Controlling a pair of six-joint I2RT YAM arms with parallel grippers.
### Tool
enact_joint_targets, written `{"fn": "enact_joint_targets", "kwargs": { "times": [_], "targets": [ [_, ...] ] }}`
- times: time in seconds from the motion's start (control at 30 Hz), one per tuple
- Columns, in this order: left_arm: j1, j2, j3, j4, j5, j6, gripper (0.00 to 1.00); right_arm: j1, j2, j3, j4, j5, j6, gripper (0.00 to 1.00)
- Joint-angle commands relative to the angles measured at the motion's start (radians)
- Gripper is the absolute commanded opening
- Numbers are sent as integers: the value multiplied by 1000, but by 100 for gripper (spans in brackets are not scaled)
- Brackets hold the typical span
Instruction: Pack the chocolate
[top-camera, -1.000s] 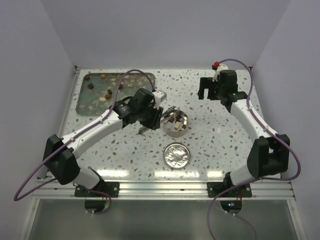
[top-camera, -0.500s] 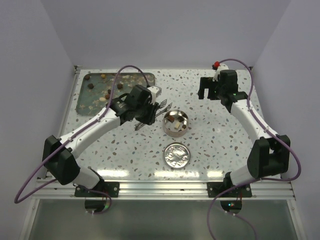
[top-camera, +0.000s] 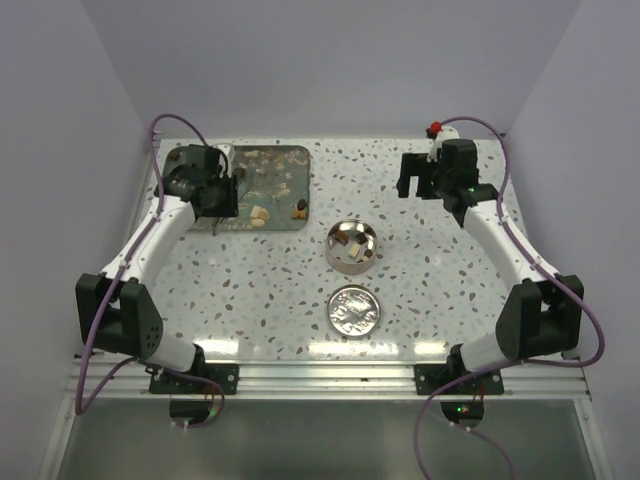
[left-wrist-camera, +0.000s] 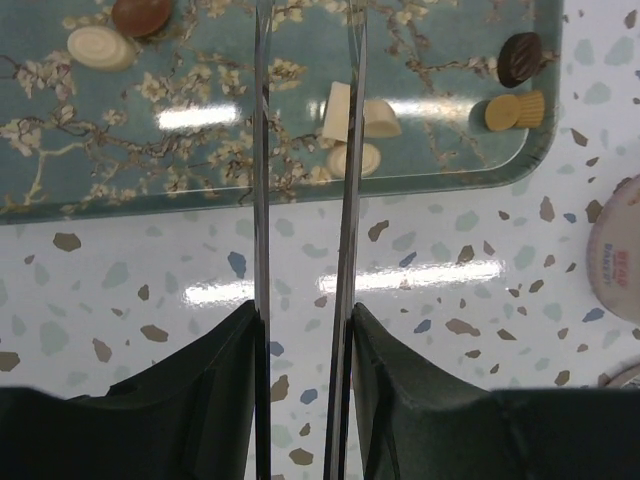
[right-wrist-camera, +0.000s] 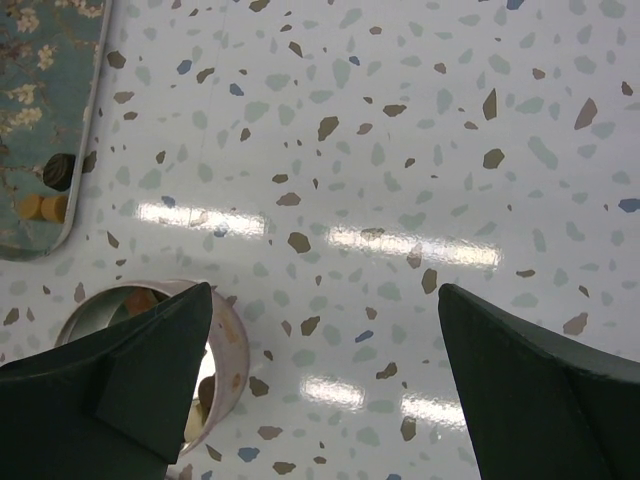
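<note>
The chocolate lies on the floral teal tray: cream lumps and a dark and a tan piece near its front edge. In the left wrist view the cream lumps lie behind my right blade, with the dark piece at the right and a brown one at the far left. The round metal tin holds a few pieces. My left gripper hangs over the tray's left front with its long thin blades slightly apart and empty. My right gripper is open at the back right.
The tin's lid lies flat in front of the tin. The tray's front rim crosses under my left blades. In the right wrist view the tin's rim sits at the lower left and the tray's corner at the left.
My left arm has swung from beside the tin back left to the tray. The right arm has not moved.
</note>
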Motion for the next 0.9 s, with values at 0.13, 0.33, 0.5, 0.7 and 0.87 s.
{"fn": "enact_joint_targets", "kwargs": {
  "times": [0.13,0.33,0.5,0.7,0.87],
  "targets": [
    [51,55,-55,84,6,53,44,1,-46,7,-21,15,-24,98],
    [87,117,-60,117,-14,78,44,1,-48,10,-26,12,-23,98],
    [108,151,-60,148,-2,94,44,1,-46,18,-34,18,-26,98],
    [123,192,-42,189,42,119,44,1,-38,22,-37,20,-29,98],
    [134,240,9,188,52,139,44,2,-22,41,-40,23,-28,98]
  ]
}}
